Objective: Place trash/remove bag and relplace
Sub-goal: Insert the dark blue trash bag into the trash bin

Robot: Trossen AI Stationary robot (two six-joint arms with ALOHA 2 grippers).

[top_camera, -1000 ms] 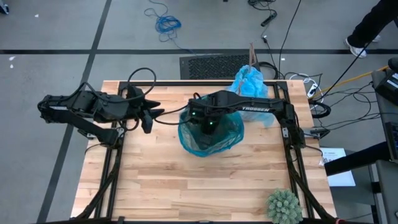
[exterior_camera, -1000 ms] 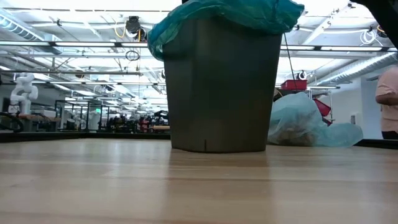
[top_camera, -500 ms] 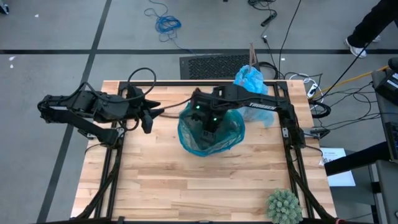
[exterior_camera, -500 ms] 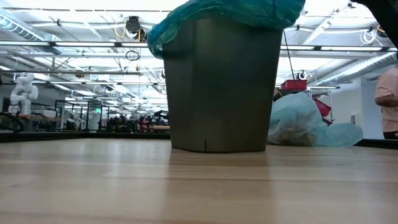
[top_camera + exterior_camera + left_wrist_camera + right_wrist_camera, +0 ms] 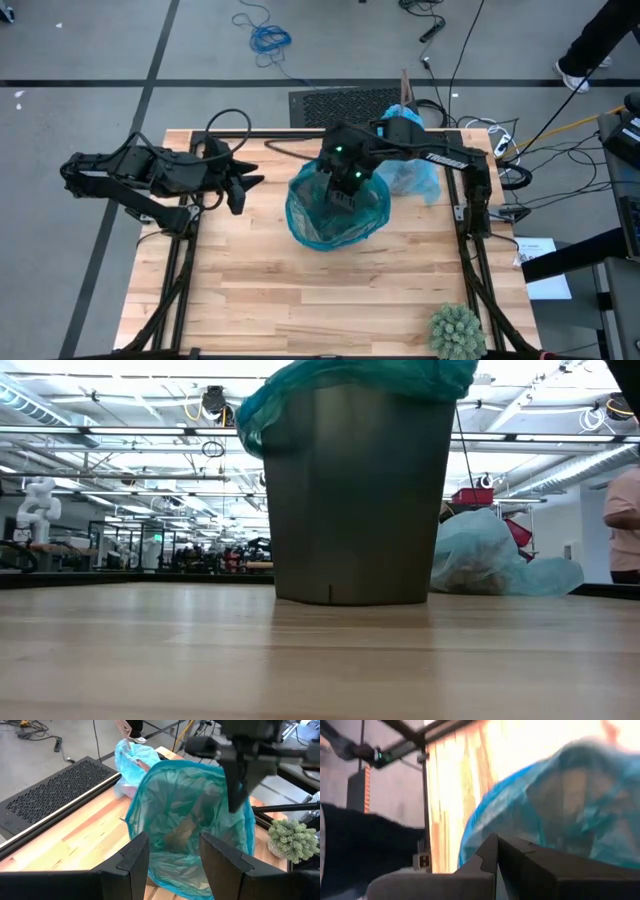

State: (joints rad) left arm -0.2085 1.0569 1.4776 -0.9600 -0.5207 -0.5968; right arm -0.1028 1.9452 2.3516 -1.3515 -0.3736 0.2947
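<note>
A dark bin (image 5: 355,495) stands mid-table, lined with a teal-green plastic bag (image 5: 335,215) whose rim folds over the bin's edge. Behind it, at the table's far edge, a filled pale blue bag (image 5: 405,135) lies on the wood, with brownish trash showing through it (image 5: 470,575). My right gripper (image 5: 345,195) hangs shut over the bin's mouth with nothing in it; its fingers (image 5: 237,785) point down. My left gripper (image 5: 243,185) waits open to the left of the bin, aimed at it, and touches nothing.
A spiky green ball (image 5: 457,330) sits at the table's near right corner. A black vent grille (image 5: 340,105) lies on the floor past the far edge. Bare wood (image 5: 300,300) stretches in front of the bin. A person (image 5: 625,520) stands beyond the table.
My right gripper has risen out of the lined bin, tipping less steeply downward and staying shut. The teal liner stays on the bin.
</note>
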